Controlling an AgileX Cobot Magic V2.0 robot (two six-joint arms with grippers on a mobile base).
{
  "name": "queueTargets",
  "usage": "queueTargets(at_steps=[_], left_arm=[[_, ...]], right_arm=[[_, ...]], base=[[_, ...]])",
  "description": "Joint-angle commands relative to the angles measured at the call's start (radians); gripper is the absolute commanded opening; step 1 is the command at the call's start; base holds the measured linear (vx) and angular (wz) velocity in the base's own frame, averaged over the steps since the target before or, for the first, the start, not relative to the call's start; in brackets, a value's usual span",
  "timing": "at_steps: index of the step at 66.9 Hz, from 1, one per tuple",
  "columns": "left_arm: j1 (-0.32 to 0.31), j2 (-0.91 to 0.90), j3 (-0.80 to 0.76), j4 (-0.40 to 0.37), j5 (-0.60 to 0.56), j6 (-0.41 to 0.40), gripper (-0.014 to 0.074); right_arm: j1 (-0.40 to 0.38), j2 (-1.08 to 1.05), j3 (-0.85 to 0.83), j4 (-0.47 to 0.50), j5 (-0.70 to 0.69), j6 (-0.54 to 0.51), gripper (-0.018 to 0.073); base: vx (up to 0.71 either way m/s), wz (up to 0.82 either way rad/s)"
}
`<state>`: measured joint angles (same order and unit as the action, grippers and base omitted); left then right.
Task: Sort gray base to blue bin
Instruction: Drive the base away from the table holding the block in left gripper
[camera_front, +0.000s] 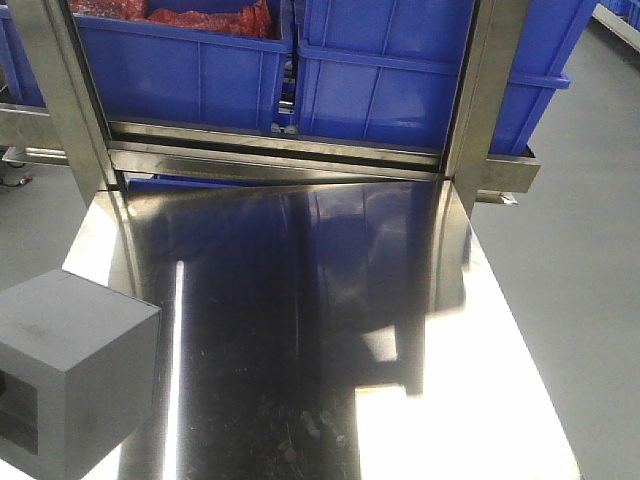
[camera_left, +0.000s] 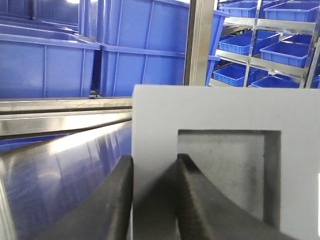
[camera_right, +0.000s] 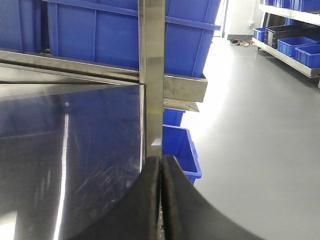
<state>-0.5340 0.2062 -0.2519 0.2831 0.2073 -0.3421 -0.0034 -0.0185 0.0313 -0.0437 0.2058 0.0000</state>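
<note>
The gray base (camera_front: 75, 360) is a matte gray block at the lower left of the front view, over the front left of the steel table (camera_front: 300, 330). In the left wrist view its face with the square recessed pocket (camera_left: 225, 175) fills the right half. My left gripper (camera_left: 155, 159) is shut on the pocket's left wall, one finger outside and one inside the pocket. Large blue bins (camera_front: 400, 80) stand on the rack behind the table; I cannot tell which is the task's. My right gripper (camera_right: 161, 157) is shut and empty over the table's right edge.
Steel rack uprights (camera_front: 480, 90) and a crossbar (camera_front: 270, 160) stand at the table's far edge. The left rack bin (camera_front: 180, 60) holds red material. A small blue bin (camera_right: 177, 150) sits on the floor right of the table. Shelves of blue trays (camera_left: 270, 45) stand farther off.
</note>
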Motion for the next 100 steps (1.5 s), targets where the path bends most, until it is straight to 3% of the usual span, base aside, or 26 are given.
queueTargets(at_steps=[1,53,100], left_arm=[[-0.006,0.007,-0.031,0.002,-0.107,-0.005,-0.0007],[-0.006,0.007,-0.031,0.002,-0.107,-0.005,-0.0007],[-0.006,0.007,-0.031,0.002,-0.107,-0.005,-0.0007]], right_arm=[[-0.002,-0.007,0.006,-0.009,-0.079,-0.012,-0.0005],[-0.002,-0.007,0.006,-0.009,-0.079,-0.012,-0.0005],[-0.002,-0.007,0.006,-0.009,-0.079,-0.012,-0.0005]], base=[[0.00,0.00],[0.00,-0.04],[-0.07,-0.58]])
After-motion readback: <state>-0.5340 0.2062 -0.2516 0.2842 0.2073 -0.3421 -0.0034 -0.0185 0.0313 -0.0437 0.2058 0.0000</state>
